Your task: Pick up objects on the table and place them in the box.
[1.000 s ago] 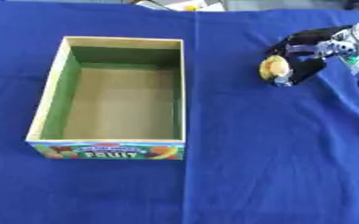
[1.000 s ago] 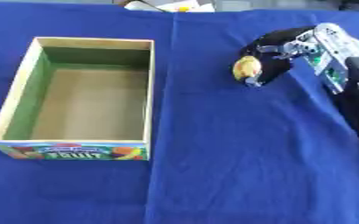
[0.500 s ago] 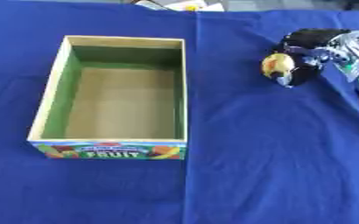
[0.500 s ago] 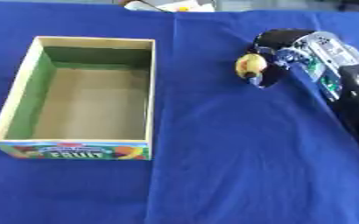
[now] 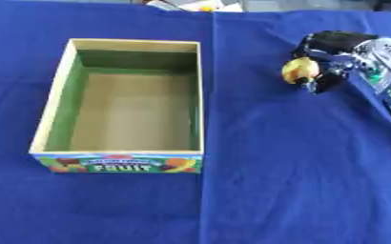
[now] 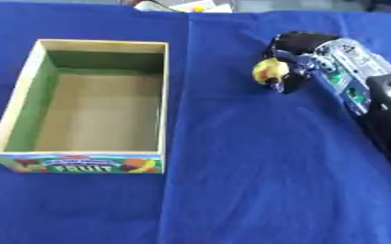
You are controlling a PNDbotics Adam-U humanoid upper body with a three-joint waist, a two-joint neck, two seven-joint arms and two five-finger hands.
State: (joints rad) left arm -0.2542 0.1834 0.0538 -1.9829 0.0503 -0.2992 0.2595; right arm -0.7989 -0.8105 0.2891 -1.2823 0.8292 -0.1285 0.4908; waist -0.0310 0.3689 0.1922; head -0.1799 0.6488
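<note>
My right hand point(image 5: 331, 58) reaches in from the right edge, with its black fingers curled round a small yellow fruit-like object point(image 5: 300, 70) that has a reddish patch. The object sits at the upper right, over the blue cloth, to the right of the box. The box point(image 5: 52, 113) is an open cardboard carton with green inner walls and a "FRUIT" label on its front side; nothing lies inside it. My left hand shows in neither view.
A blue cloth point(image 5: 274, 181) covers the whole table. Some light-coloured items point(image 6: 187, 6) lie past the cloth's far edge at the top.
My right hand with the yellow object is in about the same place as before; its fingers stay curled round the object. The box has not moved.
</note>
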